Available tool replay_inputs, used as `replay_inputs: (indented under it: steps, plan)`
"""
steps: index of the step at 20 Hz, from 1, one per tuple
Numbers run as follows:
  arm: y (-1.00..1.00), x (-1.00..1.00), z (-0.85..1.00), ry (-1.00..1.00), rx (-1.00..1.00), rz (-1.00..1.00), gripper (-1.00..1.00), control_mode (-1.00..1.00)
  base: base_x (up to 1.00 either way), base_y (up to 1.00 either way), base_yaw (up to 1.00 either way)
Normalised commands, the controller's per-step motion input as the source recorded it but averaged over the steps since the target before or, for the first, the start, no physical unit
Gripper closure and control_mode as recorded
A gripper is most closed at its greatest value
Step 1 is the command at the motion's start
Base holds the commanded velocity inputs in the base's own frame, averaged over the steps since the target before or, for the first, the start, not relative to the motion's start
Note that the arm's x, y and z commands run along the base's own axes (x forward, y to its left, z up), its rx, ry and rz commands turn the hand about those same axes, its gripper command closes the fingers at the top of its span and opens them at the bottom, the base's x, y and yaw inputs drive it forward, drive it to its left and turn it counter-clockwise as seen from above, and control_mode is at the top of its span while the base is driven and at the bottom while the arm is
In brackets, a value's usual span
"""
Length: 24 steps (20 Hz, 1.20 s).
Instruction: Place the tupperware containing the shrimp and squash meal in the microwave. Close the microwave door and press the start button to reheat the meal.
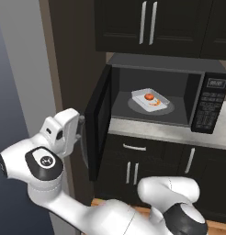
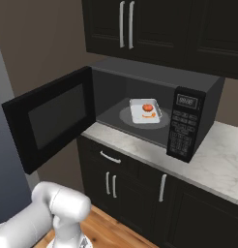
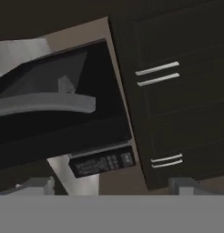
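The black microwave [image 1: 204, 108] stands on the counter with its door [image 1: 97, 121] swung wide open to the left. Inside, the translucent tupperware [image 1: 166, 102] rests on the turntable and holds the shrimp and squash meal [image 1: 149, 97]. The right base view shows the same tupperware [image 2: 135, 112] and meal [image 2: 147, 108] behind the open door [image 2: 51, 118]. My gripper [image 1: 81, 133] is at the outer face of the door, at its left. In the hand view my gripper [image 3: 110, 186] is open, fingertips [image 3: 34, 185] wide apart and holding nothing, facing the door's silver handle [image 3: 45, 104].
The keypad panel [image 2: 183, 127] is at the microwave's right end. Dark upper cabinets [image 1: 147, 25] hang above, and lower cabinets [image 2: 135, 186] sit under the marble counter [image 2: 208, 164]. A grey wall [image 1: 16, 92] stands to the left of the door.
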Motion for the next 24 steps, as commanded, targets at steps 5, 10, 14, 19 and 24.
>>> replay_inputs:
  steps: [5,10,14,19,24]
  plan:
    - [0.02,0.63,-0.12,0.02,0.00,0.00,-1.00,-1.00,0.00,0.00,0.00]
    - [0.15,0.60,-0.12,0.03,-0.04,0.00,-1.00,-1.00,0.00,0.00,0.00]
    - [0.16,0.57,-0.10,0.02,-0.06,0.00,-1.00,-1.00,0.00,0.00,0.00]
    - [0.00,0.28,-0.02,0.00,-0.02,-0.05,-1.00,-1.00,0.00,0.00,0.00]
    - [-0.45,0.00,0.00,0.00,0.00,-0.12,-1.00,-1.00,0.00,0.00,0.00]
